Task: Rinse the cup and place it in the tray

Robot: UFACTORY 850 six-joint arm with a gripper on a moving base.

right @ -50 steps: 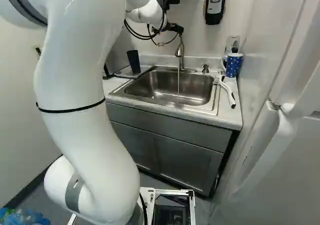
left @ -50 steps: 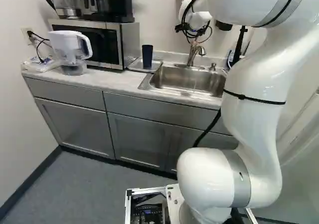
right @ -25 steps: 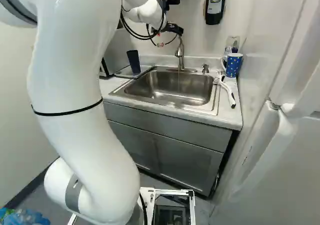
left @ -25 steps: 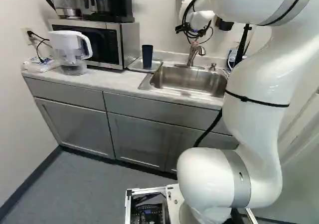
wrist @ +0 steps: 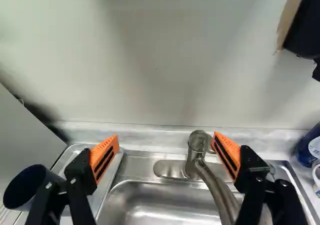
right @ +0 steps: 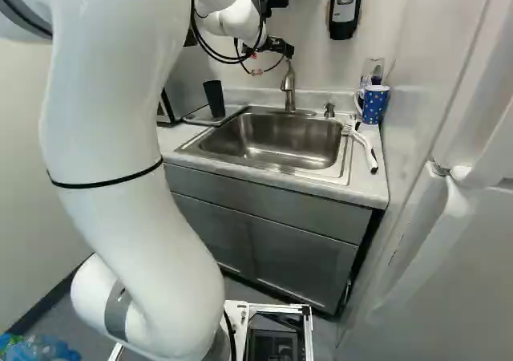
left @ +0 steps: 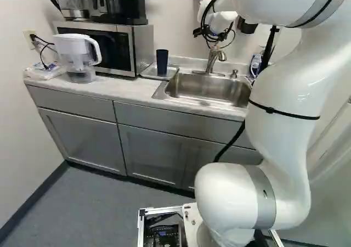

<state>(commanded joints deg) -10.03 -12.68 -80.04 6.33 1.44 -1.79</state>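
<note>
The black gripper [right: 276, 46] hangs over the back of the sink, by the faucet [right: 289, 88], in the right base view. Seen in the wrist view, the gripper [wrist: 165, 137] stands wide open, one orange pad close beside the top of the faucet [wrist: 198, 141]; whether they touch I cannot tell. A dark blue cup [left: 162, 62] stands upright on the metal tray [left: 171, 71] left of the sink, its mouth up. The cup [wrist: 31, 182] lies outside the other finger in the wrist view. No stream shows under the spout over the sink [right: 264, 140].
A microwave [left: 120, 46] and a white-lidded pitcher [left: 77, 57] stand on the counter left of the tray. Right of the sink are a blue patterned mug [right: 374, 104], a white-handled brush [right: 365, 148] and a bottle. A dispenser [right: 345, 8] hangs on the wall above.
The thin water stream below the faucet has thinned and vanished. My arm's big links have shifted slightly, leftward in the right base view; the gripper's end has hardly moved. Cup and tray stand unchanged.
</note>
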